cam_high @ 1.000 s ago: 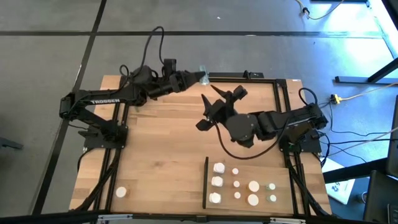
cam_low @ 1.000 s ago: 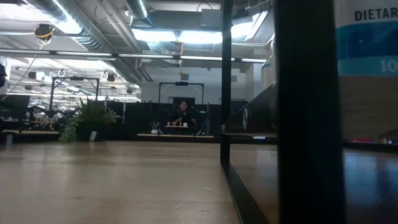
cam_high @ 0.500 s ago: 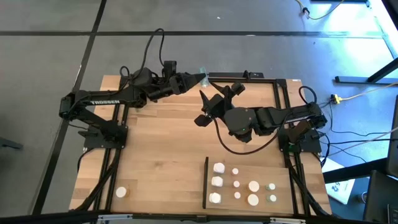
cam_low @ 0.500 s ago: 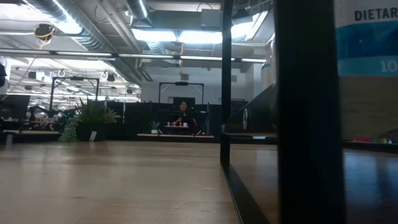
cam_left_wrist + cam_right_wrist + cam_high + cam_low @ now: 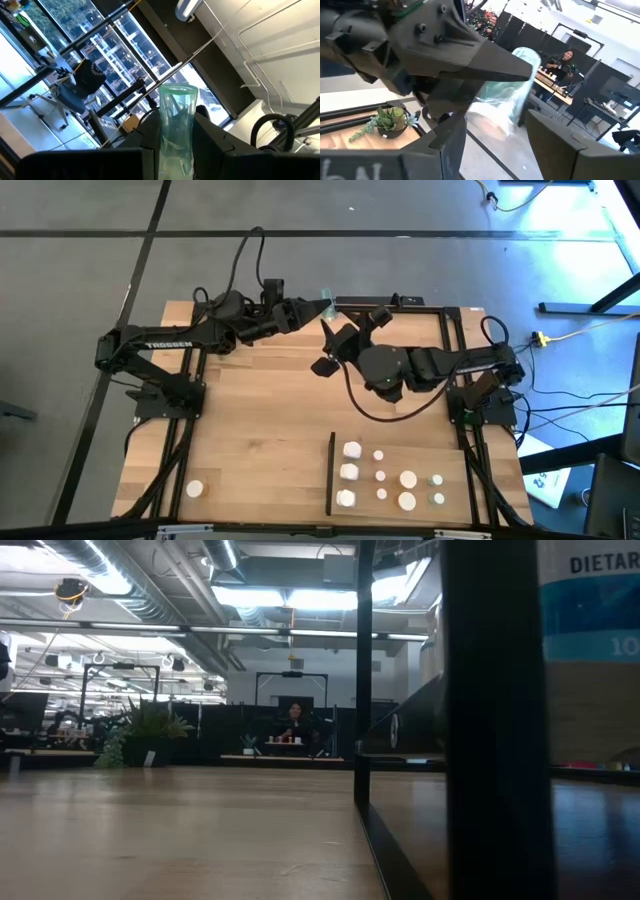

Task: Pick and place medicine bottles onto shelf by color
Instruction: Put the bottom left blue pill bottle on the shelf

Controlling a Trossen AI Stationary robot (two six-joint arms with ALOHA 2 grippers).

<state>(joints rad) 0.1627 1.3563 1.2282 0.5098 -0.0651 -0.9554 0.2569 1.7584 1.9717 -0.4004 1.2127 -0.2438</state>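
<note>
Presently we find the left gripper pinched on a pale green see-through bottle, held off the table above its far edge, with the bottle sticking out past the fingertips. The right gripper sits just beside it with its fingers spread. In its own wrist view the bottle shows ahead of the gap between them, and nothing is gripped.

We judge the step in hand to be a handover from left to right. To do it well:

- The right gripper should line up on the exposed end of the bottle, clear of the left fingers.
- It should close squarely across the bottle's round body.
- The left gripper should let go only once that hold is firm, since the bottle looks thin-walled and smooth and may slip or crush.

The shelf lies at the near right of the table, well apart from both grippers. Its black strip runs along its left edge, and the white bottles stand in rows. Two green-topped ones stand at the far right of these, which we take to be where this bottle goes. One white bottle stands alone at the near left corner.
</note>
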